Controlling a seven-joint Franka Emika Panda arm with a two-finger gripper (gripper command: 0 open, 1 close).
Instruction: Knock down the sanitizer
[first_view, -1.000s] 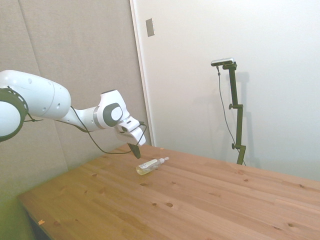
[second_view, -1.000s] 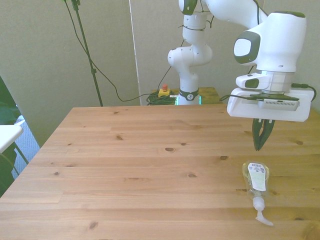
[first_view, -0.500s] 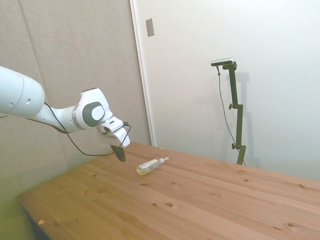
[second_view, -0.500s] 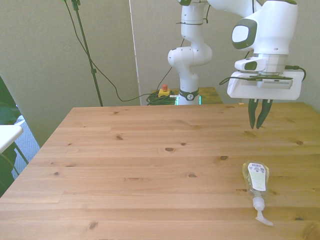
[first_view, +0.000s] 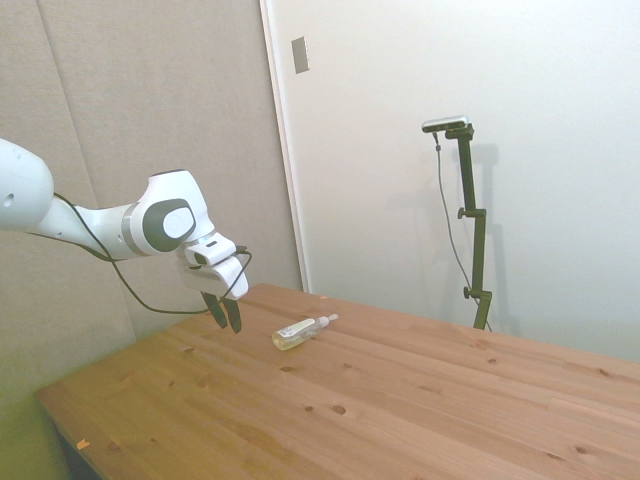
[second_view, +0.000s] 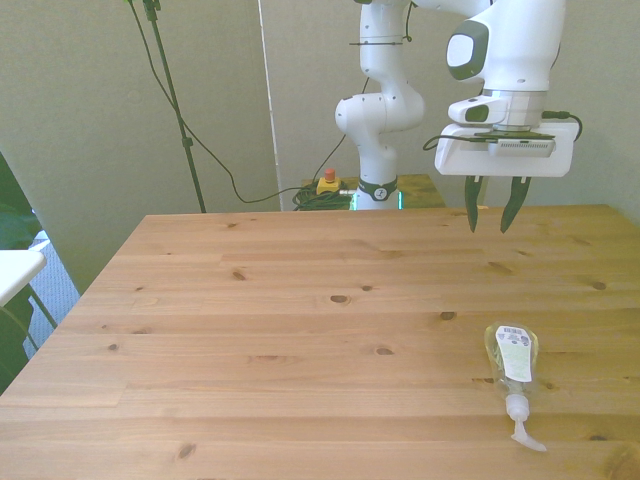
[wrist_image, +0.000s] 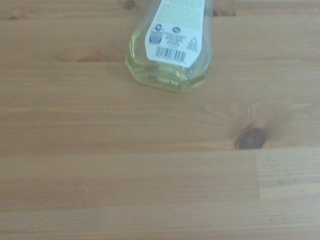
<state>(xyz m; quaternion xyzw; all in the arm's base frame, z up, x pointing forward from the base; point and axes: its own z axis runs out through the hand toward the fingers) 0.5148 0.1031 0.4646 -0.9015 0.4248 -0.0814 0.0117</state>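
The sanitizer (second_view: 509, 358) is a small clear bottle with yellowish liquid, a white label and a white pump nozzle. It lies flat on its side on the wooden table (second_view: 300, 330), near the front view's right edge, nozzle away from the arm. The side view shows the sanitizer (first_view: 302, 332) lying beyond the gripper. My gripper (second_view: 490, 222) hangs above the table, well back from the bottle, open and with nothing between its fingers. In the side view the gripper (first_view: 226, 322) is left of the bottle. The wrist view shows the sanitizer's base (wrist_image: 172, 47) on the boards.
The table's edges lie close to the bottle at the front view's right. A red button (second_view: 327, 181) and cables sit on a wooden stand by the robot base. A white object (second_view: 15, 270) pokes in at the front view's left.
The gripper has pulled back from the lying bottle, toward the robot base and slightly upward, and its fingers have spread from shut to open. The bottle has not moved.
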